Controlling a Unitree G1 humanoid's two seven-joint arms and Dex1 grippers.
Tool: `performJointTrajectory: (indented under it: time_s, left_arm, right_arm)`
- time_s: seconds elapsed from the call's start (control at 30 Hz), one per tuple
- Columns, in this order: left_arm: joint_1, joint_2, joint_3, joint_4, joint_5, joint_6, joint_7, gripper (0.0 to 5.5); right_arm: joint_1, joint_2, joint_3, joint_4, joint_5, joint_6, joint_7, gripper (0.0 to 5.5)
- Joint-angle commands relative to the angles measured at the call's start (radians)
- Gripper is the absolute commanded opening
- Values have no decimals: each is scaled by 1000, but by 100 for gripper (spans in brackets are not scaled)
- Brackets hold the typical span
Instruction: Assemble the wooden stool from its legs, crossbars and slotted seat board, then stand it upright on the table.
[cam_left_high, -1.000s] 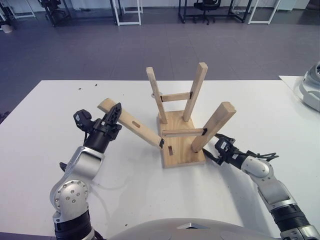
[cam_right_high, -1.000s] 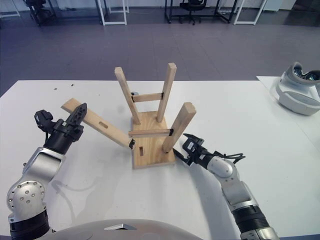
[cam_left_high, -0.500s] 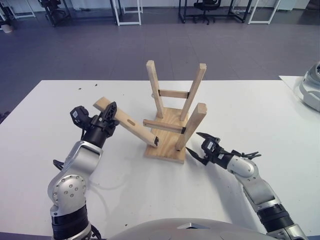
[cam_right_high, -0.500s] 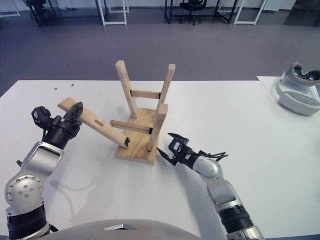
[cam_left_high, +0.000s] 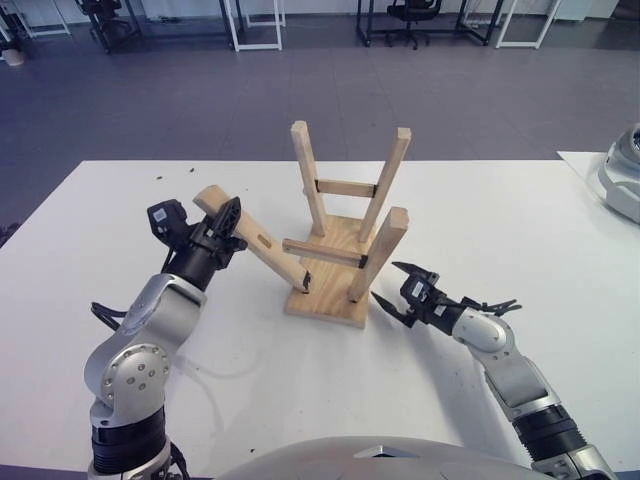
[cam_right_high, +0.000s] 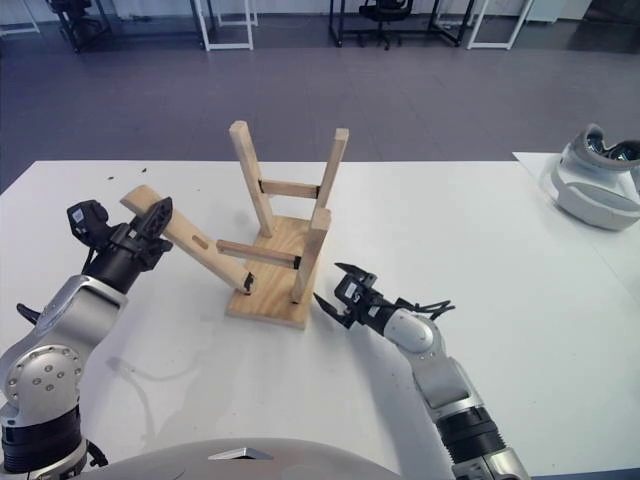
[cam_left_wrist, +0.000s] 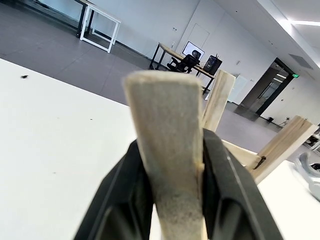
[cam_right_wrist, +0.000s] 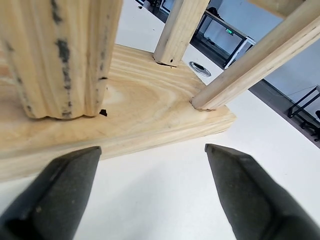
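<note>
L gripper (cam_left_high: 222, 232) pinches slanted leg (cam_left_high: 264, 253) at top end; R gripper (cam_left_high: 388, 283) spread just off seat board (cam_left_high: 330, 306) edge; table (cam_left_high: 520, 215) open rightward.

An open office or lab: white-framed desks (cam_left_high: 255, 30), a swivel chair (cam_left_high: 412, 12), grey floor (cam_left_high: 180, 100).

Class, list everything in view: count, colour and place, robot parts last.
Table: one, white, under everything.
Seat board: one, pale wood, flat at the table's centre.
Upright legs: three, pale wood, standing on the seat board.
Crossbars: two, pale wood, fixed to upright legs.
Loose leg: one, pale wood, slanted, lower end at the seat board.
Headset: one, white-grey, table's right edge.
Left gripper: black, shut on the loose leg.
Right gripper: black, open, beside the seat board.
</note>
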Motion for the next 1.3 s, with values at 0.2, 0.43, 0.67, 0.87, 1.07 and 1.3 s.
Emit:
performJointTrajectory:
  time_s: [0.2,0.43,0.67,0.87,1.07,1.3]
  left_arm:
    - [43,23,-149,-59,220,62,54,101]
    - [98,6,-177,-122,299,47,57,101]
    - [68,13,-259,-150,416,52,42,101]
    - [19,26,-359,-120,543,60,24,103]
    - [9,-7,-394,-52,597,76,20,106]
    - [-59,-150,-231,-118,408,2,-42,228]
  right_arm:
    - [-33,20,-298,-270,251,125,-95,389]
    - [-218,7,-449,-682,693,496,-257,389]
    - [-496,27,-176,-781,693,903,-433,389]
    - [-618,-47,40,-800,576,1125,-479,389]
    - [-661,-75,138,-754,435,1112,-464,389]
    - [-653,-75,57,-684,329,951,-420,389]
